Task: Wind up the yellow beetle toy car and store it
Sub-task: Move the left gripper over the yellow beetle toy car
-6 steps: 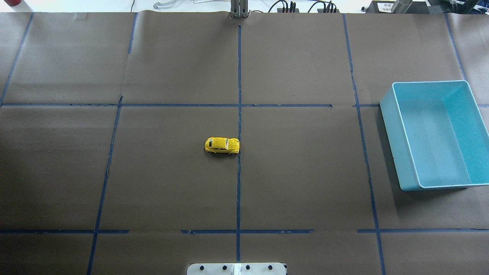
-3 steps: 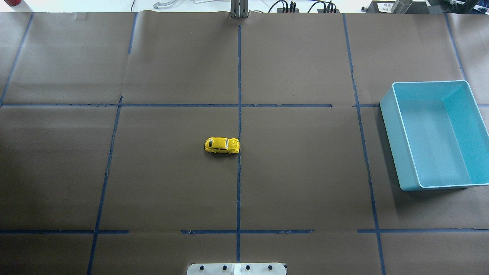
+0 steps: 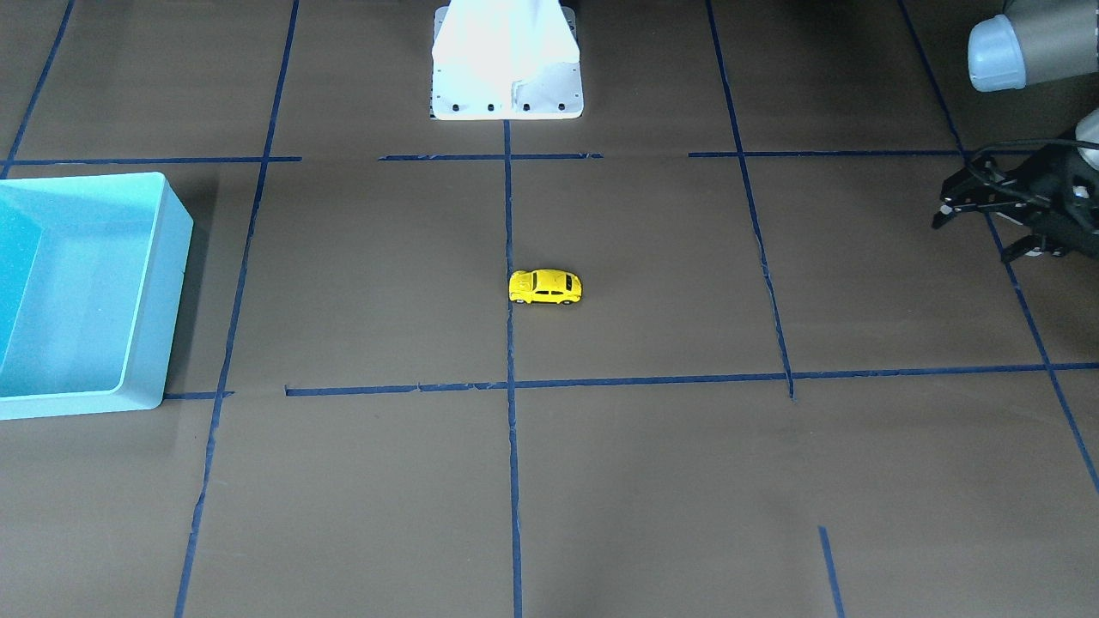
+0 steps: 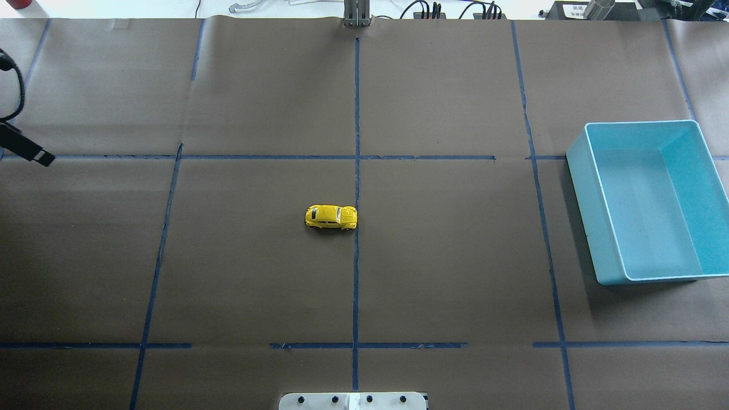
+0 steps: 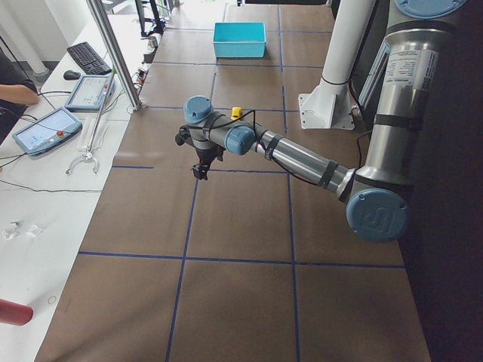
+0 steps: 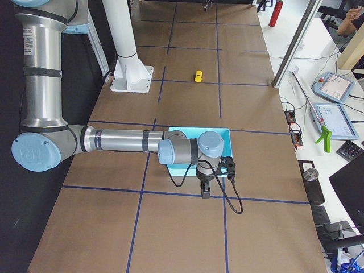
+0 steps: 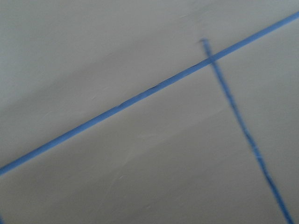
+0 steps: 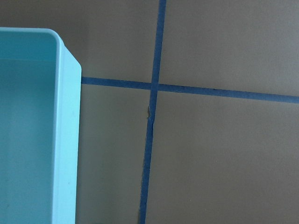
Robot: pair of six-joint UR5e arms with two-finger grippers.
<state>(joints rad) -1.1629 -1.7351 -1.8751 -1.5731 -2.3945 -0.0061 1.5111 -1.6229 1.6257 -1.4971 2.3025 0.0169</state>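
Note:
The yellow beetle toy car (image 4: 331,217) stands on its wheels on the brown table, next to the centre blue tape line. It also shows in the front view (image 3: 545,287) and, small, in both side views (image 5: 235,113) (image 6: 198,75). My left gripper (image 3: 976,232) hovers far to the car's left, empty, its two fingers apart. One of its fingers (image 4: 27,149) shows at the overhead view's left edge. My right gripper (image 6: 207,190) hangs by the teal bin's near corner, empty; it is seen only from the side, so I cannot tell whether it is open.
An empty teal bin (image 4: 582,193) sits at the table's right side; its wall shows in the front view (image 3: 163,283) and in the right wrist view (image 8: 65,130). The white robot base (image 3: 506,64) stands at the near middle edge. Blue tape lines cross the table.
The left gripper has come into the overhead view at its left edge, where it did not show before. The car and the bin have not moved.

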